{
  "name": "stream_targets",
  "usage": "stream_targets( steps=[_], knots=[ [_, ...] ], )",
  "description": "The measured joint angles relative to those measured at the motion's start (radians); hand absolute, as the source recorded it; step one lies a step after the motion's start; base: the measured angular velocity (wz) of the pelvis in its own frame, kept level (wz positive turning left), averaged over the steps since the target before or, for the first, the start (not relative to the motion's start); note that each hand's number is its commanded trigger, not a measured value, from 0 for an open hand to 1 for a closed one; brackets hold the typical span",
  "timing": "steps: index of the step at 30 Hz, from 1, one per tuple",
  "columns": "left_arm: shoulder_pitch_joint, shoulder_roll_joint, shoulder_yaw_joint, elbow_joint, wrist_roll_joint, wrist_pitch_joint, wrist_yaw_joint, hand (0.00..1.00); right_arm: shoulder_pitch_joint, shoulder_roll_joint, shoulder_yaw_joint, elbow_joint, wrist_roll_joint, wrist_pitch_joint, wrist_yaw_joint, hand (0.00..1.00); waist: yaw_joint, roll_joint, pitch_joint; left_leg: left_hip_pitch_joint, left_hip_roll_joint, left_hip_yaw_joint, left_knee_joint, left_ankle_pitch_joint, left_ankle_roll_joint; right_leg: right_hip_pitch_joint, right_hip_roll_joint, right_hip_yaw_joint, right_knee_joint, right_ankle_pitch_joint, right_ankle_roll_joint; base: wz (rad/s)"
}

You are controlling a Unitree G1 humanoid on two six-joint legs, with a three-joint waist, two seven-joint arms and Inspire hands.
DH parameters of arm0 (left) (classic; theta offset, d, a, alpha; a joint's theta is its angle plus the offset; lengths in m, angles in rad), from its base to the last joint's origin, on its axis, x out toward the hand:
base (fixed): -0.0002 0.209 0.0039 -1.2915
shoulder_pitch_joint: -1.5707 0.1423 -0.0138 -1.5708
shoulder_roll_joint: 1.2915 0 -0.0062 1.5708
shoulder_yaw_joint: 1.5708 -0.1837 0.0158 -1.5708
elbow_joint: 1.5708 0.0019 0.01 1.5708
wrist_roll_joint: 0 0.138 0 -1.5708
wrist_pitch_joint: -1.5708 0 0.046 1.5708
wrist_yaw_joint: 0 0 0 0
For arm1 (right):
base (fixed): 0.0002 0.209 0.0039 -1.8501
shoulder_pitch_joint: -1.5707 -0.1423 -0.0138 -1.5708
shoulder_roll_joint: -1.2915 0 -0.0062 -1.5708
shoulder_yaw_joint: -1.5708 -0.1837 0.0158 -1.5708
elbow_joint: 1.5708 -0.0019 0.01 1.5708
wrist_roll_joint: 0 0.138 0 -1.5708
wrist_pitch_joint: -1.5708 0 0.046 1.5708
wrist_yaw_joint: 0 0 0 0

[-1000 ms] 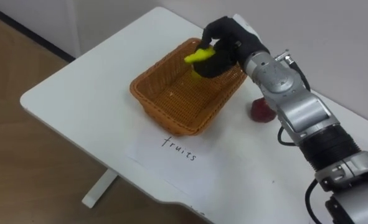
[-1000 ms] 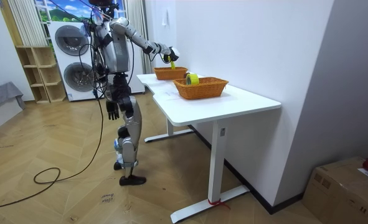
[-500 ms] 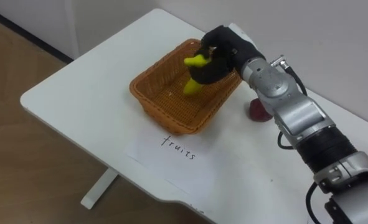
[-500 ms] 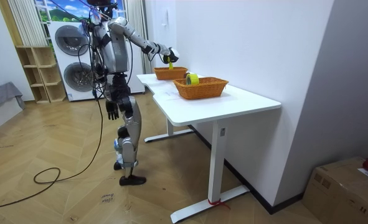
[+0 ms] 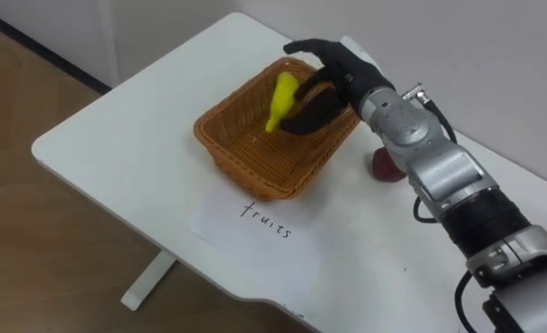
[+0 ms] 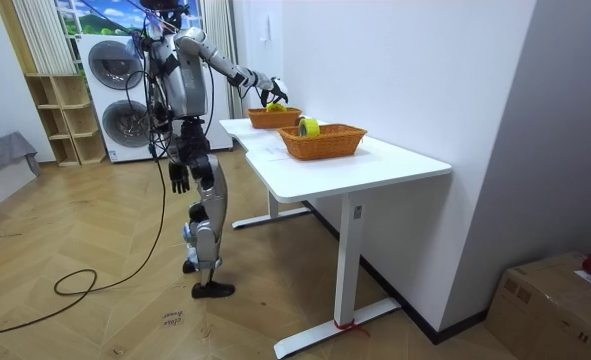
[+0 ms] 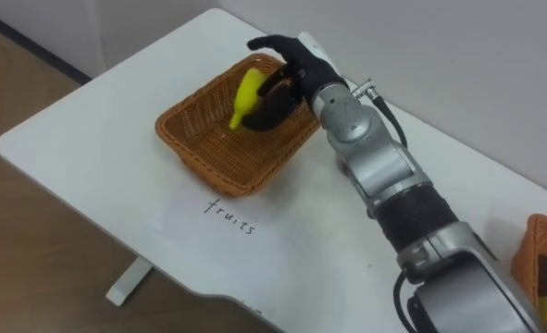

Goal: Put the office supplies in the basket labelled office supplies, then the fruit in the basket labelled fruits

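1. Over the far corner of the fruit basket (image 5: 245,171), my fingers (image 5: 301,46) are partly open and still curved, clamped on nothing. My right hand (image 5: 333,74) hovers there with the palm turned toward the basket's inside.
2. Right beside that palm, on my left, there's the banana (image 5: 279,100)! It sits inside the basket's rim, and I can't tell whether it touches the palm or hangs free of it.
3. Its long axis runs steeply, with the upper end up by my fingers and the lower end pointing down and left at the basket floor. I judge this to be the drop, with the fruit where it belongs.
4. The next move turns on that layout. The banana lies left of my fingers, so the clear way out is back to the right and up over the rim.
5. Out that way, a red fruit (image 5: 384,165) waits on the tabletop (image 5: 116,139) just beside the basket, close by my forearm. The right hand is plainly the nearer one.
6. In front of the basket lies a paper label (image 5: 254,222).
7. Farther right sits the second basket (image 7: 543,242), well apart.
8. My left hand (image 6: 180,180) hangs low by my hip, away from the tabletop.
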Motion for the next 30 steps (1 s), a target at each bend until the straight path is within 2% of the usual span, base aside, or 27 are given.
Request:
stream_targets(
  steps=[17, 30],
  knots=[
    [-0.001, 0.000, 0.001, 0.008, 0.000, 0.000, 0.000, 0.00, 0.000, 0.000, 0.001, 0.000, 0.000, 0.000, -0.003, 0.00, 0.001, 0.004, 0.0030, 0.000, 0.000, 0.000, 0.000, 0.000, 0.000, 0.000, 0.000, 0.001, -0.001, 0.000, 0.000, 0.00],
    [0.003, 0.000, 0.001, 0.009, 0.000, 0.001, 0.003, 0.00, 0.000, 0.000, 0.000, 0.000, -0.001, 0.000, -0.003, 0.00, 0.001, 0.006, 0.0019, 0.001, 0.000, 0.000, 0.001, 0.000, 0.000, 0.001, 0.001, 0.003, -0.001, 0.000, 0.000, 0.00]
  ],
)
